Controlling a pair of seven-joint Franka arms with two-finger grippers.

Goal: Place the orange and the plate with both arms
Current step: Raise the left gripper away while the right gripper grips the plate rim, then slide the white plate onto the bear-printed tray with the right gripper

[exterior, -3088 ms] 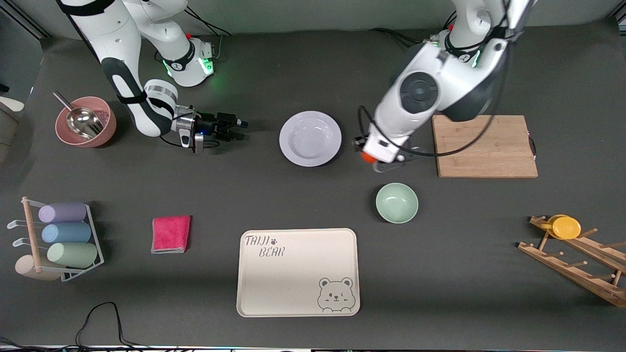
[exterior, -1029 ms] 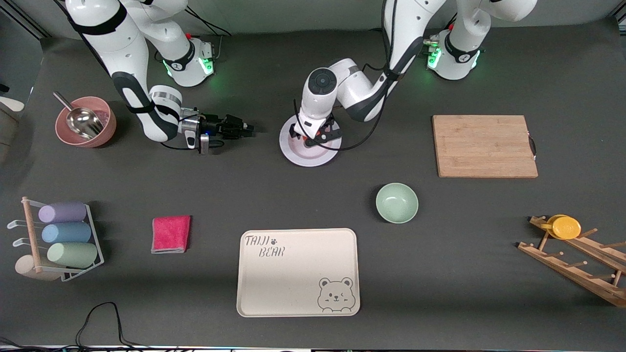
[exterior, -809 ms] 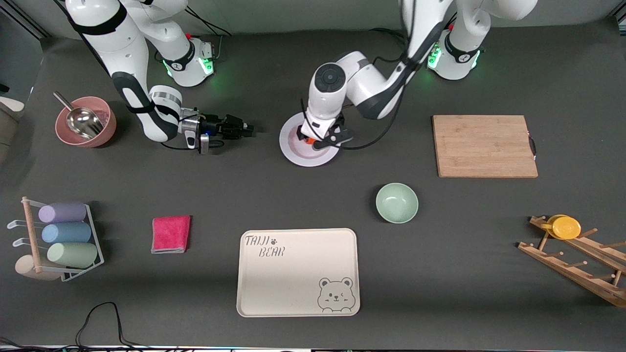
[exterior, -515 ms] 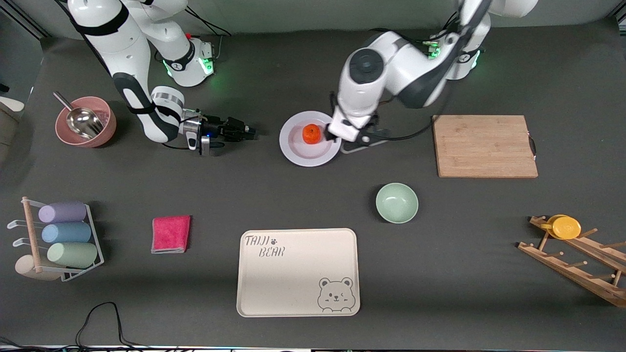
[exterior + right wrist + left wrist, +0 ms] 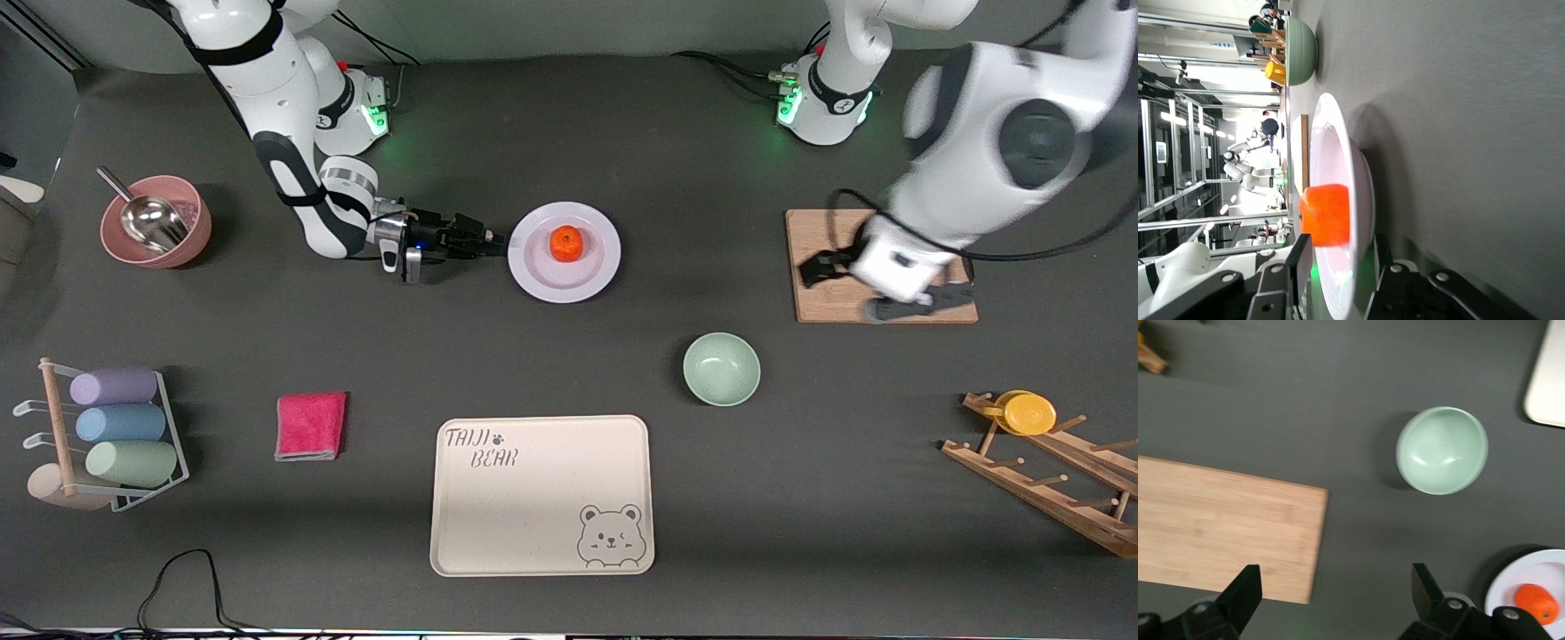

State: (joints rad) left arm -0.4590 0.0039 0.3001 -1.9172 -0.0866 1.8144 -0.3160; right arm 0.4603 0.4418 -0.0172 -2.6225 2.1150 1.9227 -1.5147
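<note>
Left hand is up in the air over the cutting board, over the board's end toward the right arm; the left wrist view shows its fingers wide apart with nothing between them. Right hand is low at the desk, reaching in at the plate's edge on the side toward the right arm's end. In the right wrist view its fingers are apart with the plate rim running between them, and I can't tell whether either one touches it. Bear tray is flat on the desk, nearest the front camera of the lot, mid-desk. The cutting board lies toward the left arm's end. Plate sits flat mid-desk, farther from the front camera than the tray, well apart from the board. Pale-green bowl stands upright between plate and tray in depth, shifted toward the left arm's end, touching neither. Pink cloth lies beside the tray toward the right arm's end. Orange sits on the plate, roughly centred in its well, clear of both hands.
</note>
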